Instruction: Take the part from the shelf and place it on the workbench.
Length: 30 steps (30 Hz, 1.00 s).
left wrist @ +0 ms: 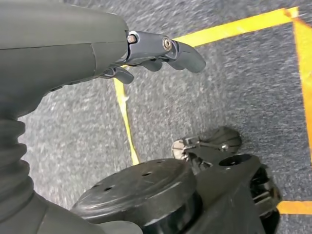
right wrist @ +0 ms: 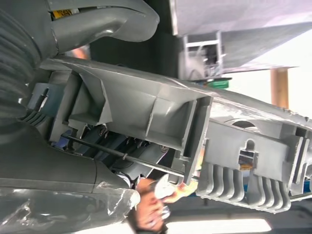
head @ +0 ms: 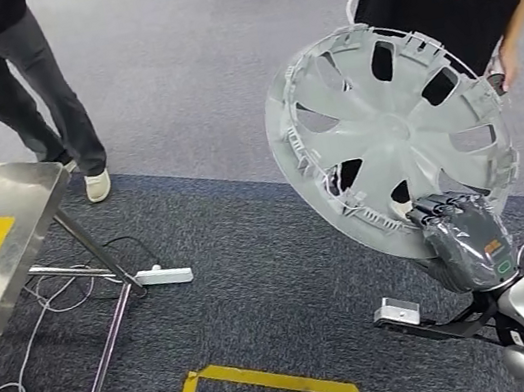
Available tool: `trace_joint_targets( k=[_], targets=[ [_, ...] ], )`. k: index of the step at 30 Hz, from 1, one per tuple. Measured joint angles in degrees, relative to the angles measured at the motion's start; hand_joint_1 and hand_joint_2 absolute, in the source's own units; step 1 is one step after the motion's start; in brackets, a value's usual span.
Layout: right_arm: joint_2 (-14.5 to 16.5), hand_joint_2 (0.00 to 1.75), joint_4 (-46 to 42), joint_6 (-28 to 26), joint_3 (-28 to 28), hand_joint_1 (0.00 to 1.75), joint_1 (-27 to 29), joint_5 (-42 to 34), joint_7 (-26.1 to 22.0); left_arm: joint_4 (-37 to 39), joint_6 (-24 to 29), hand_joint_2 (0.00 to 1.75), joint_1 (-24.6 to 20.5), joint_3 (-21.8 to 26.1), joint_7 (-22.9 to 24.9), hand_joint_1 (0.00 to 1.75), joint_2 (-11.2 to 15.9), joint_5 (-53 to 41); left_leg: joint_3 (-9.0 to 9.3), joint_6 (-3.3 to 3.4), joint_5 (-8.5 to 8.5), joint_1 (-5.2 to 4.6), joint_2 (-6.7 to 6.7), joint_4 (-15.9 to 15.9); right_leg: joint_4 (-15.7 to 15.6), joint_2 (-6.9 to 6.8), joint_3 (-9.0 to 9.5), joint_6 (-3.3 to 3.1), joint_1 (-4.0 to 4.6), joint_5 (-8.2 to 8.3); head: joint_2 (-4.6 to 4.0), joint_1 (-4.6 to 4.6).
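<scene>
Dark fingers (head: 437, 209) of the right hand (head: 468, 239) clamped on the lower rim of the round grey plastic wheel cover (head: 385, 128), held tilted in the air over the dark carpet. Left hand (left wrist: 110, 48) hanging empty above yellow floor tape (left wrist: 125, 122), fingers (left wrist: 180, 51) apart and lightly curled. Pick-up judged done; carry across and set-down left. Shiny steel desk (head: 7, 200) with yellow marking well apart, off to the left. Two people standing near.

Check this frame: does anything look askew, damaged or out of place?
Nothing looks damaged. The right robot hand grips the grey wheel cover by its lower rim, tilted in the air over the carpet, apart from the steel workbench. A white power strip and loose cables lie under the bench.
</scene>
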Motion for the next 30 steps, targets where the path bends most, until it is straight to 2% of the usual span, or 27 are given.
trace_joint_targets(
  k=[1, 2, 3, 4, 5, 6, 7, 8, 9, 11, 12, 13, 14, 15, 16, 18, 19, 20, 22, 23, 24, 26, 27, 28, 29, 30],
  targets=[
    [0.1, 1.75, 0.1, 0.0, 0.1, 1.75, -0.2, 0.0, 0.0, 0.1, 0.0, 1.75, 0.0, 0.0, 0.0, 0.0, -0.1, 0.0, 0.05, -0.11, 0.04, 0.07, -0.87, 0.0, -3.9, 0.81, 1.66, 0.02, -0.21, 2.35, 0.0, 0.01],
    [0.2, 1.75, 0.2, 0.0, 0.1, 1.75, -0.4, 0.0, 0.0, 0.2, 0.0, 1.75, 0.1, 0.0, 0.0, 0.0, -0.1, 0.1, 0.0, -0.34, 0.1, 0.07, -1.71, 0.1, -7.9, 2.28, 3.42, 0.08, -0.48, 4.0, 0.0, -0.01],
    [0.3, 1.75, 0.2, 0.0, 0.1, 1.75, -0.6, 0.0, 0.0, 0.4, 0.0, 1.75, 0.0, 0.0, 0.0, 0.0, -0.2, 0.1, -0.18, -0.62, 0.22, 0.09, -2.51, 0.2, -11.1, 3.59, 4.94, 0.12, -0.74, 5.05, 0.0, -0.03],
    [0.4, 1.75, 0.3, 0.0, 0.2, 1.75, -0.8, 0.0, 0.0, 0.5, 0.0, 1.75, 0.0, 0.0, 0.0, 0.0, -0.2, 0.1, -0.47, -0.99, 0.42, 0.14, -3.24, 0.2, -12.9, 4.58, 5.83, 0.1, -0.87, 5.41, 0.0, -0.04],
    [0.5, 1.75, 0.4, 0.0, 0.3, 1.75, -1.0, 0.0, 0.0, 0.6, 0.0, 1.75, 0.1, 0.0, 0.0, 0.0, -0.2, 0.1, -0.79, -1.41, 0.67, 0.24, -3.94, 0.1, -13.4, 4.83, 6.1, -0.07, -0.82, 5.2, 0.0, -0.08],
    [0.6, 1.75, 0.5, 0.1, 0.4, 1.75, -1.2, 0.0, 0.0, 0.7, 0.1, 1.75, 0.2, 0.0, 0.0, 0.0, -0.2, 0.1, -1.05, -1.79, 0.95, 0.39, -4.62, 0.0, -13.5, 4.23, 6.18, -0.36, -0.72, 5.32, 0.0, -0.1],
    [0.8, 1.75, 0.6, 0.1, 0.6, 1.75, -1.5, 0.0, 0.0, 0.7, 0.2, 1.75, 0.4, -0.1, -0.1, 0.0, -0.3, 0.2, -1.26, -2.11, 0.99, 0.5, -4.71, 0.1, -13.6, 3.53, 6.18, -0.73, -0.64, 5.48, 0.0, -0.08],
    [1.0, 1.75, 0.7, 0.1, 0.7, 1.75, -1.8, -0.1, 0.1, 0.8, 0.3, 1.75, 0.5, -0.1, -0.2, 0.0, -0.4, 0.2, -1.67, -2.37, 0.53, 0.45, -3.78, 0.6, -13.7, 2.84, 6.23, -1.16, -0.61, 5.65, 0.0, -0.21],
    [1.1, 1.75, 0.8, 0.2, 0.9, 1.75, -2.1, -0.1, 0.1, 0.8, 0.4, 1.75, 0.6, -0.1, -0.3, 0.0, -0.5, 0.2, -2.52, -2.59, -0.59, 0.34, -2.18, 2.3, -13.9, 2.1, 6.27, -1.58, -0.58, 5.81, 0.0, -0.36],
    [1.3, 1.75, 0.8, 0.2, 1.1, 1.75, -2.4, -0.2, 0.2, 0.8, 0.7, 1.75, 0.4, -0.2, -0.5, 0.0, -0.6, 0.3, -5.68, -2.88, -4.25, 0.15, 1.49, 8.9, -14.1, 0.51, 6.31, -2.16, -0.35, 5.86, 0.0, -0.67],
    [1.3, 1.75, 0.9, 0.2, 1.3, 1.75, -2.5, -0.3, 0.2, 0.9, 0.8, 1.75, 0.3, -0.2, -0.6, 0.0, -0.7, 0.3, -7.46, -2.98, -5.88, 0.17, 2.3, 12.7, -14.1, -0.36, 6.29, -2.29, -0.21, 5.82, 0.0, -0.69],
    [1.4, 1.75, 0.9, 0.2, 1.4, 1.75, -2.5, -0.3, 0.3, 0.9, 0.9, 1.75, 0.2, -0.2, -0.7, 0.0, -0.7, 0.4, -8.64, -3.02, -6.69, 0.19, 2.65, 15.3, -14.1, -1.24, 6.3, -2.36, -0.12, 5.77, 0.0, -0.68],
    [1.4, 1.75, 1.0, 0.2, 1.6, 1.75, -2.4, -0.3, 0.3, 0.9, 1.1, 1.75, 0.2, -0.2, -0.7, 0.0, -0.8, 0.5, -8.8, -3.02, -6.45, 0.19, 2.81, 15.9, -14.1, -2.07, 6.32, -2.41, -0.06, 5.72, 0.0, -0.68],
    [1.4, 1.75, 1.0, 0.2, 1.8, 1.75, -2.4, -0.3, 0.3, 0.9, 1.2, 1.75, 0.2, -0.2, -0.7, 0.0, -0.8, 0.6, -7.81, -2.97, -5.28, 0.17, 3.01, 14.4, -14.1, -2.84, 6.38, -2.41, -0.04, 5.67, 0.0, -0.69],
    [1.5, 1.75, 1.0, 0.2, 1.9, 1.75, -2.4, -0.3, 0.4, 0.9, 1.2, 1.75, 0.3, -0.2, -0.7, 0.0, -0.8, 0.7, -5.77, -2.85, -3.49, 0.13, 3.6, 10.9, -14.1, -3.56, 6.51, -2.34, -0.02, 5.58, 0.0, -0.7],
    [1.4, 1.75, 0.9, 0.2, 2.0, 1.75, -2.4, -0.4, 0.5, 0.9, 1.3, 1.75, 0.3, -0.2, -0.7, 0.0, -0.8, 0.9, -1.49, -2.48, -1.03, -0.23, 6.08, 3.5, -14.0, -4.81, 6.73, -1.97, 0.26, 5.25, 0.0, -0.74],
    [1.4, 1.75, 0.9, 0.1, 2.0, 1.75, -2.2, -0.5, 0.7, 0.9, 1.3, 1.75, 0.2, -0.2, -0.6, 0.0, -0.8, 1.0, -0.29, -2.19, -0.6, -0.41, 6.93, 1.3, -14.0, -5.42, 6.86, -1.72, 0.44, 5.09, 0.0, -0.71],
    [1.3, 1.75, 0.8, 0.0, 2.0, 1.75, -2.0, -0.5, 0.8, 0.9, 1.3, 1.75, 0.2, -0.3, -0.6, 0.0, -0.8, 1.1, 0.11, -1.9, -0.69, -0.59, 7.19, 0.4, -14.0, -6.05, 7.0, -1.45, 0.62, 4.96, 0.0, -0.7],
    [1.0, 1.75, 0.7, -0.1, 2.0, 1.75, -1.6, -0.7, 1.0, 0.9, 1.3, 1.75, 0.3, -0.4, -0.4, 0.0, -0.7, 1.4, 0.09, -1.21, -0.66, -0.53, 5.84, 0.1, -14.2, -6.83, 7.33, -0.85, 0.62, 4.69, 0.0, -0.68],
    [0.8, 1.75, 0.6, -0.2, 1.9, 1.75, -1.2, -0.8, 1.0, 0.9, 1.3, 1.75, 0.5, -0.4, -0.3, 0.0, -0.7, 1.5, 0.16, -0.91, -0.61, -0.38, 5.23, 0.0, -13.8, -5.99, 7.26, -0.5, 0.5, 4.23, 0.0, -0.65],
    [0.5, 1.75, 0.4, -0.4, 1.8, 1.75, -0.9, -0.9, 1.1, 0.8, 1.2, 1.75, 0.6, -0.5, -0.3, 0.0, -0.7, 1.6, 0.25, -0.59, -0.54, -0.18, 4.64, -0.1, -12.4, -4.52, 6.69, -0.2, 0.36, 3.32, 0.0, -0.58],
    [-0.3, 1.75, 0.2, -0.9, 1.5, 1.75, 0.1, -1.1, 1.2, 0.8, 1.2, 1.75, 0.5, -0.6, -0.3, 0.0, -0.7, 1.7, 0.32, -0.18, -0.49, 0.08, 3.36, -0.2, -5.9, -1.24, 3.62, 0.22, 0.17, -0.02, 0.0, -0.41],
    [-0.7, 1.75, 0.2, -1.1, 1.4, 1.75, 0.6, -1.2, 1.2, 0.8, 1.2, 1.75, 0.4, -0.6, -0.3, 0.0, -0.7, 1.7, 0.32, -0.08, -0.49, 0.1, 2.6, -0.2, -1.7, -0.58, 1.5, 0.31, 0.15, -1.73, 0.0, -0.39],
    [-1.1, 1.75, 0.2, -1.2, 1.3, 1.75, 1.2, -1.3, 1.3, 0.8, 1.2, 1.75, 0.3, -0.7, -0.3, 0.0, -0.7, 1.7, 0.33, -0.05, -0.5, 0.11, 1.81, -0.2, 1.6, -0.35, -0.27, 0.37, 0.15, -2.72, 0.0, -0.38],
    [-1.5, 1.75, 0.2, -1.3, 1.1, 1.75, 1.7, -1.4, 1.3, 0.8, 1.2, 1.75, 0.3, -0.8, -0.2, 0.0, -0.7, 1.8, 0.35, -0.05, -0.49, 0.11, 1.0, -0.2, 2.9, -0.27, -1.17, 0.38, 0.14, -2.61, 0.0, -0.37],
    [-1.9, 1.75, 0.0, -1.3, 1.0, 1.75, 2.3, -1.5, 1.3, 0.8, 1.2, 1.75, 0.3, -0.9, -0.1, 0.0, -0.7, 1.8, 0.38, -0.07, -0.47, 0.14, 0.18, -0.2, 1.7, -0.15, -0.84, 0.33, 0.08, -1.29, 0.0, -0.38]
  ],
)
